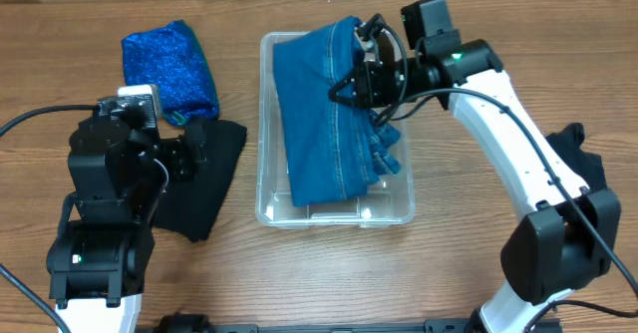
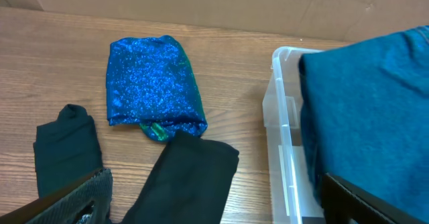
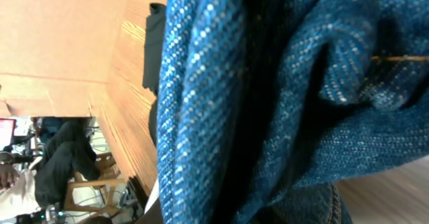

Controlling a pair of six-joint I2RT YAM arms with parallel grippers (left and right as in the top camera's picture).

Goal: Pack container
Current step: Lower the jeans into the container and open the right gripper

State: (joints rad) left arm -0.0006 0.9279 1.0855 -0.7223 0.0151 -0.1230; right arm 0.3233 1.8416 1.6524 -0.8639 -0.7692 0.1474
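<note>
The clear container (image 1: 265, 124) stands mid-table and also shows in the left wrist view (image 2: 281, 117). Folded blue jeans (image 1: 314, 114) lie in it, their far right edge lifted over the rim. My right gripper (image 1: 346, 86) is at that lifted edge and looks shut on the denim. The jeans (image 3: 268, 103) fill the right wrist view and hide the fingers. My left gripper (image 1: 204, 144) is open, its fingers wide apart (image 2: 214, 207) over a black garment (image 2: 181, 184) left of the container.
A sparkly blue folded garment (image 1: 169, 69) lies at the back left and shows in the left wrist view (image 2: 151, 80). The black garment (image 1: 204, 198) spreads toward the front. Another dark cloth (image 1: 578, 159) lies by the right arm.
</note>
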